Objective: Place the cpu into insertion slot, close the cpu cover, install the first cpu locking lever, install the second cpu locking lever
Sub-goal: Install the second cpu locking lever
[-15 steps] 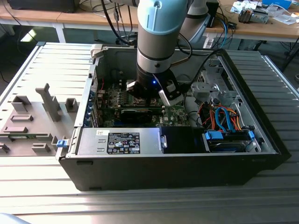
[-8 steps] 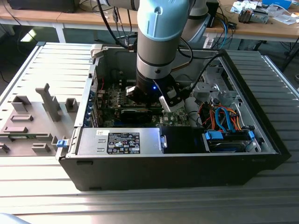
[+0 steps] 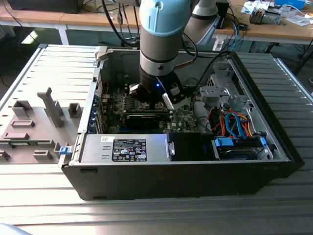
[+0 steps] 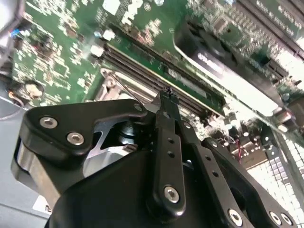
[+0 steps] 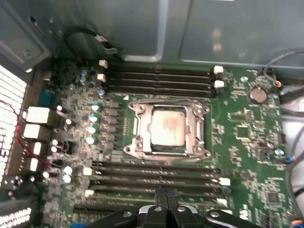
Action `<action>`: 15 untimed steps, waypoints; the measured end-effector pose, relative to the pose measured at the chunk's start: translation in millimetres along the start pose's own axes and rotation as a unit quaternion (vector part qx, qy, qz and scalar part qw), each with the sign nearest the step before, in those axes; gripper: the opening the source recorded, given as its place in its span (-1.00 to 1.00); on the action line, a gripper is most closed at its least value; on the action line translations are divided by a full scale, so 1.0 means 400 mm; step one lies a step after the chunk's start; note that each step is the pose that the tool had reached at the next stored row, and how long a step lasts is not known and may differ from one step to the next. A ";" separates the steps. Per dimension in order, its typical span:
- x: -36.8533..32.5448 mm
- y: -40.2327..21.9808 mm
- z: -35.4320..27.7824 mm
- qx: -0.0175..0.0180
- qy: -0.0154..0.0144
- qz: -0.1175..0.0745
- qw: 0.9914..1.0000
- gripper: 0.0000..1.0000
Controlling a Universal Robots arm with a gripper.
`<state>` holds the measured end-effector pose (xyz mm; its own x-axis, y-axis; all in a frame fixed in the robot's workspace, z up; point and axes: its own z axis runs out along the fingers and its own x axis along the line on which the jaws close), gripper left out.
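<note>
The cpu (image 5: pixel 167 126) sits flat in the insertion slot (image 5: pixel 141 124) near the middle of the green motherboard (image 5: pixel 247 137) in the first wrist view, its silvery-grey top showing through the square window of the cpu cover (image 5: pixel 198 124), which lies down over the socket and frames the chip on all 4 sides. Thin wire levers run along the edges of the metal frame; whether they are hooked under their catches cannot be made out. A bank of 4 long narrow memory slots (image 5: pixel 161 78) runs along one side of the socket and another bank of memory slots (image 5: pixel 156 178) along the opposite side. A round coin battery (image 5: pixel 257 94) sits on the board well apart from the socket. The gripper (image 5: pixel 166 195) reaches in over the second bank of slots, clear of the socket, with its 2 black fingertips pressed together and nothing between them. In the second wrist view the same gripper (image 4: pixel 167 97) shows its slim fingers meeting at a narrow tip above the memory slots, with a long black card (image 4: pixel 223 52) lying beyond them. In the exterior view the arm (image 3: pixel 161 44) stands nearly upright inside the open computer case (image 3: pixel 274 161), its wrist low over the board, while a grey fixture block (image 3: pixel 29 127) rests on the ribbed table (image 3: pixel 146 215) toward the exterior view's left.
</note>
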<state>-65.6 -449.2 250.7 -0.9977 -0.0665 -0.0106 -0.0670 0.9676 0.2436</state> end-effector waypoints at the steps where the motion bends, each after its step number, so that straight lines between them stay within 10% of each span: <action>1: 0.005 0.003 0.003 -0.002 0.000 0.000 1.000 -0.79; 6: 0.026 0.009 0.019 -0.009 0.001 -0.007 1.000 -0.79; 15: 0.036 0.037 0.049 -0.012 0.005 -0.024 1.000 -0.79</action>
<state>-81.3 -431.1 235.1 -0.9932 -0.1159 -0.0124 -0.1150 0.9571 0.2658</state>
